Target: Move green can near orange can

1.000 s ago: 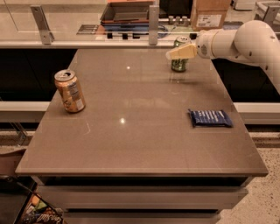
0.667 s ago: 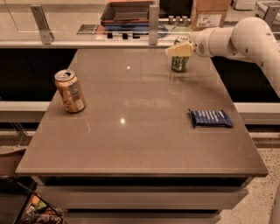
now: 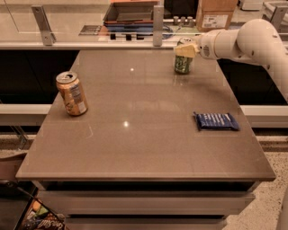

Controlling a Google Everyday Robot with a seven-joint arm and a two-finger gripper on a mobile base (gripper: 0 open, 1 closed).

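The green can (image 3: 182,64) stands upright at the far right of the brown table (image 3: 135,134). My gripper (image 3: 185,49) comes in from the right on a white arm (image 3: 243,40) and sits at the can's top, covering its upper part. The orange can (image 3: 72,93), orange-tan with a silver top, stands upright near the table's left edge, far from the green can.
A dark blue snack packet (image 3: 216,121) lies flat on the right side of the table. Behind the far edge run a counter rail with posts (image 3: 157,20), a tray (image 3: 130,11) and a cardboard box (image 3: 216,13).
My gripper and arm have shifted slightly left at the green can's top. The orange can and blue packet have not moved.
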